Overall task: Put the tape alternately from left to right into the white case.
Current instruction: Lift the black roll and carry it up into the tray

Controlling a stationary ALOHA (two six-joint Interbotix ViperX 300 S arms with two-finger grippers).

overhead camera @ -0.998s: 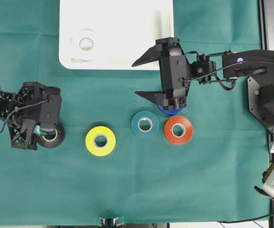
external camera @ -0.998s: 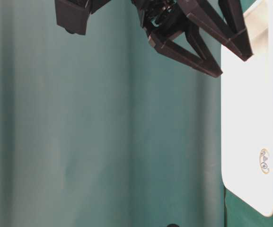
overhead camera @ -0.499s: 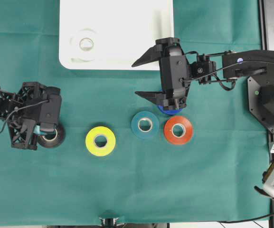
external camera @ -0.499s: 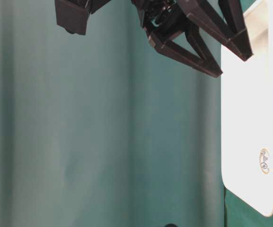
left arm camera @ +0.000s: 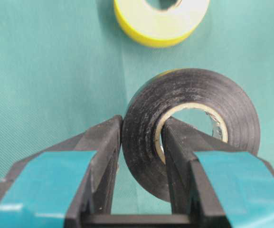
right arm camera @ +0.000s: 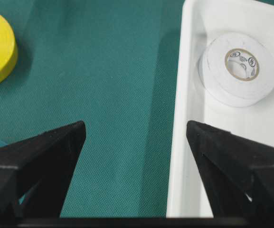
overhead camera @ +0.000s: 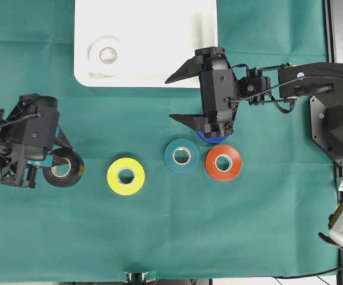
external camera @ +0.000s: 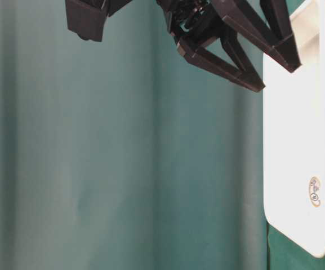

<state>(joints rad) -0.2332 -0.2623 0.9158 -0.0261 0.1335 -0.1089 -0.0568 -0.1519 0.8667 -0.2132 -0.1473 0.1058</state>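
My left gripper (left arm camera: 141, 156) is clamped on the black roll (left arm camera: 193, 128), one finger outside the wall and one through the pale core, so the roll hangs tilted with its face turned up. The case (overhead camera: 159, 65) lies up and to the right of me in the overhead view, its near rim well apart from my hand, with the white roll (overhead camera: 107, 54) lying at its left end (my arm is the nearer one to that end). That is the way I judge the carry must run: over the rim, beside the white roll. My right gripper (overhead camera: 186, 95) hangs spread wide and empty just beside the case's near edge, over the blue roll (overhead camera: 213, 139); yellow (overhead camera: 126, 176), teal (overhead camera: 181, 155) and red (overhead camera: 223, 162) lie flat on the cloth (overhead camera: 219, 237).
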